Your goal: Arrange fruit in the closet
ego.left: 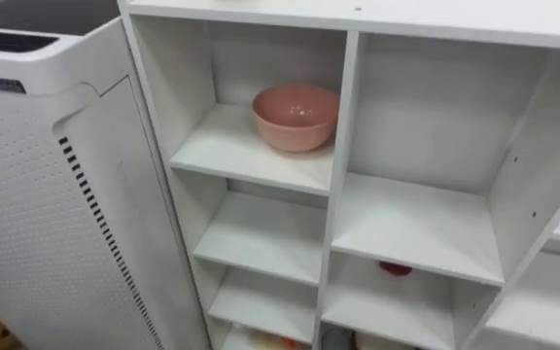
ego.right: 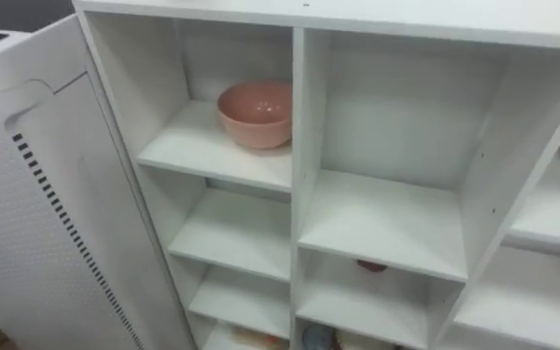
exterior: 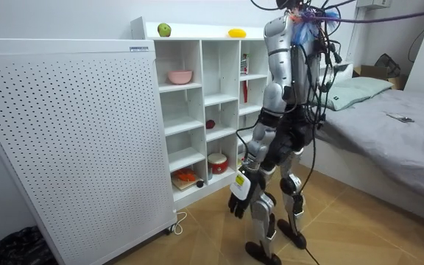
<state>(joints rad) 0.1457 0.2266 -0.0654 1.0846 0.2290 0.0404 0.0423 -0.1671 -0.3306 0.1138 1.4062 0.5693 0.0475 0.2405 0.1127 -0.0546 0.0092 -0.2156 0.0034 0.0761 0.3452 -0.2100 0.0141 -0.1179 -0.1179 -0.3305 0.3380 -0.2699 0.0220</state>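
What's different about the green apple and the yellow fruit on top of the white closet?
The green apple is round like a ball; the yellow fruit is flatter and longer. The green apple sits near the closet's end at the room view's left, above the pink bowl; the yellow fruit lies nearer the robot. Both rest on the closet's top, not on a shelf.

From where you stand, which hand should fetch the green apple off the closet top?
Left, probably: the green apple lies toward your left, above the pink bowl column, and the left hand hangs empty on that side.
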